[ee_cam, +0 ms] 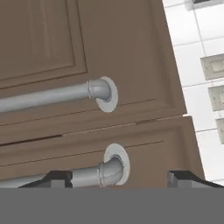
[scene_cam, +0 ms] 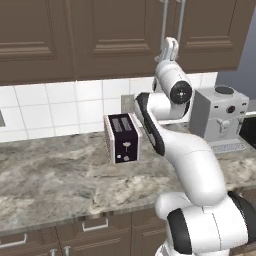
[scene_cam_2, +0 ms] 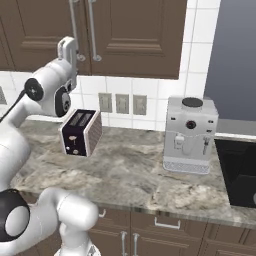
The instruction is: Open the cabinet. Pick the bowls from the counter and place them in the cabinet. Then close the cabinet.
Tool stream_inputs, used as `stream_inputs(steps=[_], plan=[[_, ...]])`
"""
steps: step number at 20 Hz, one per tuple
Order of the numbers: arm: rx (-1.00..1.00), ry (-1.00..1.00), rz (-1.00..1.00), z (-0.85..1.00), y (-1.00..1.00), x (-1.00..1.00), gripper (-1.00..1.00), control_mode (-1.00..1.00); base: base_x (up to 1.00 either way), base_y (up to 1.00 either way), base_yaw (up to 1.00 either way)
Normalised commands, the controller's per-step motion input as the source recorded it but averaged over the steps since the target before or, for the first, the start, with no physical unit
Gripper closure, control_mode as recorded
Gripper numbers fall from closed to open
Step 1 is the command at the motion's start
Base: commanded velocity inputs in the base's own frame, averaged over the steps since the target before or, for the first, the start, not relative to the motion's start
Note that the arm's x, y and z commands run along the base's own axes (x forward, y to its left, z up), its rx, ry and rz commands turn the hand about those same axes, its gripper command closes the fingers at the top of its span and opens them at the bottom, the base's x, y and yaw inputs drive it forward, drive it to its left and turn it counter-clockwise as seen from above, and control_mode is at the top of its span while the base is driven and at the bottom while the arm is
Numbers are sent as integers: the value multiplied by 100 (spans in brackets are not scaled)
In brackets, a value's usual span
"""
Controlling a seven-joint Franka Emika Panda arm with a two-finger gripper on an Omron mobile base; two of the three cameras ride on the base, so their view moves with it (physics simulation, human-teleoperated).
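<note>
The gripper (ee_cam: 119, 178) is raised to the lower edge of the cabinet (scene_cam: 115, 35), both doors shut. Its fingers (ee_cam: 59, 178) stand wide apart around the bottom end of one silver handle (ee_cam: 94, 174), not clamping it. A toaster (scene_cam: 122, 137) stands near the counter's (scene_cam: 45, 185) back edge.

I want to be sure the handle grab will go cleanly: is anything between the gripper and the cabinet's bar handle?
Nothing visible. In the hand view the gripper has its jaws spread wide, one tip beside the nearer handle of the cabinet, with bare door panel behind. Both doors look shut. The toaster sits well below on the counter.
</note>
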Motion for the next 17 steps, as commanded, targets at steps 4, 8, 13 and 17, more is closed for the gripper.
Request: stream_inputs(steps=[4,8,13,17], plan=[[0,0,-3,0,5,100,-100,-100,0,0,0],[0,1,-1,0,7,100,-100,-100,0,0,0],[0,1,0,0,1,93,-100,-100,0,0,0],[0,0,0,0,0,31,-100,-100,0,0,0]])
